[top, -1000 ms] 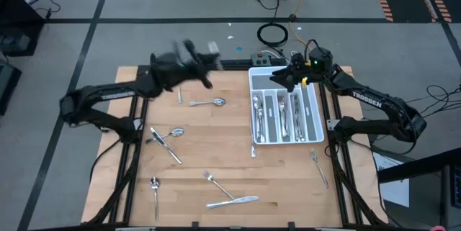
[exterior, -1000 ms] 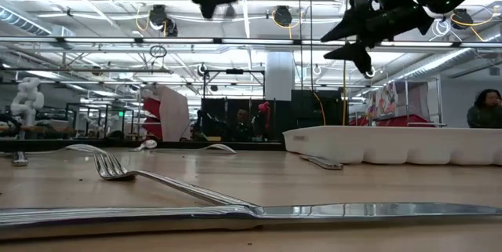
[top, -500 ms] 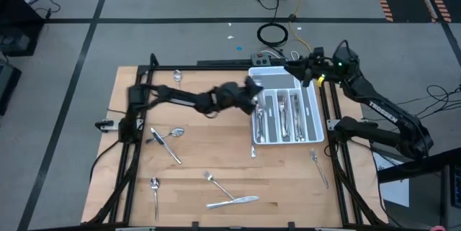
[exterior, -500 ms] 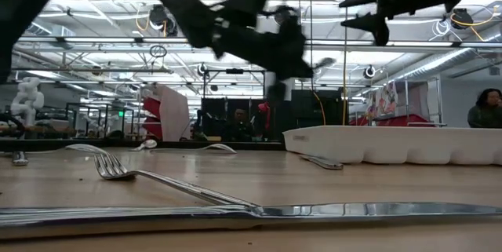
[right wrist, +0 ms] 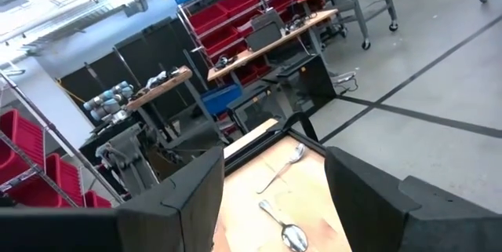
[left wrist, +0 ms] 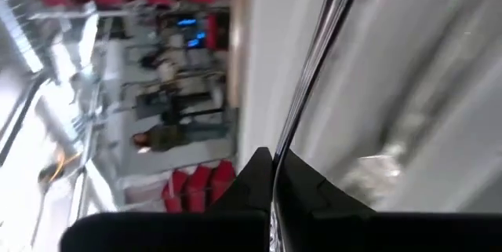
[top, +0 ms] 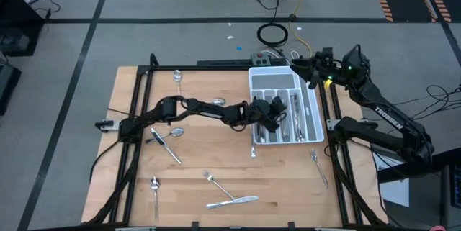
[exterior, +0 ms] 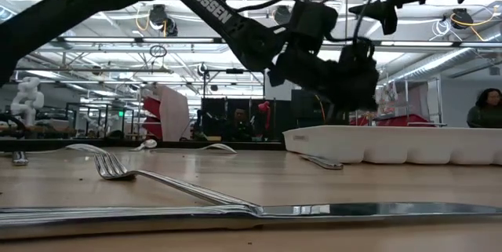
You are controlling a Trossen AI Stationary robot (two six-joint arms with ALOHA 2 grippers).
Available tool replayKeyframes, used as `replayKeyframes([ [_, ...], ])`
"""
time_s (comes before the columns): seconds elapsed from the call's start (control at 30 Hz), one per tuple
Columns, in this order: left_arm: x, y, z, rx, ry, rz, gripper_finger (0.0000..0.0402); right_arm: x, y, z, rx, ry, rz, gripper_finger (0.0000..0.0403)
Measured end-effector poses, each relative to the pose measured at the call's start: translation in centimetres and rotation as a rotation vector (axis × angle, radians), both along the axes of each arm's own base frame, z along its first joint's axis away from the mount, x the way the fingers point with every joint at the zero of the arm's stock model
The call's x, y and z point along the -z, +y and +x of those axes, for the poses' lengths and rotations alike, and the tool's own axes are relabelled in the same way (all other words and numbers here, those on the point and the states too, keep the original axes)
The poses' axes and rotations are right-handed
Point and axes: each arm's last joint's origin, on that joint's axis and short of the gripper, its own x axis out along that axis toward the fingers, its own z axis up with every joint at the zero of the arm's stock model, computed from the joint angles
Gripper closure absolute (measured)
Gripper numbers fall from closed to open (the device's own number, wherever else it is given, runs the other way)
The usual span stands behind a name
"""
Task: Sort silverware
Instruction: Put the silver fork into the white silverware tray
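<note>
L tool (top: 276,111) clamped on utensil (left wrist: 314,71) over tray (top: 314,116); R tool (top: 297,68) wide, empty.

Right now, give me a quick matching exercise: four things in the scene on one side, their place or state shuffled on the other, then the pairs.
Things:
1. left hand
2. right hand
3. knife
4. white tray

Place or state:
A. open, above the tray's far end
B. lying flat near the table's front edge
C. shut on a thin piece of silverware, over the tray
D. at the table's right side, holding sorted pieces

Pairs: 1-C, 2-A, 3-B, 4-D
</note>
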Motion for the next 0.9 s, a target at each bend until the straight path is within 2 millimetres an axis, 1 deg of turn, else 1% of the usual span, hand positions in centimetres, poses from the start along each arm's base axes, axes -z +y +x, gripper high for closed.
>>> replayKeyframes([
  [0.07,0.5,-0.1,-0.1,0.015,0.032,-0.020,0.0396,0.0,0.0,0.0,0.000,0.002,-0.013,0.0190],
  [0.27,0.6,0.1,0.0,0.040,0.000,-0.041,0.0396,0.0,0.0,0.0,-0.003,0.006,-0.024,0.0190],
  [0.4,1.6,-0.1,0.0,0.112,0.038,-0.070,0.0395,0.0,0.1,0.0,-0.006,0.007,-0.026,0.0190],
  [0.57,2.2,-0.3,0.0,0.165,0.061,-0.100,0.0368,0.0,0.1,0.0,-0.008,0.010,-0.031,0.0190],
  [0.73,2.2,-0.1,0.0,0.184,0.036,-0.251,0.0356,0.0,0.1,0.0,-0.038,0.013,-0.042,0.0190],
  [0.9,1.9,0.6,0.2,0.158,0.010,-0.340,0.0353,0.0,0.2,0.0,-0.059,0.014,-0.046,0.0190],
])
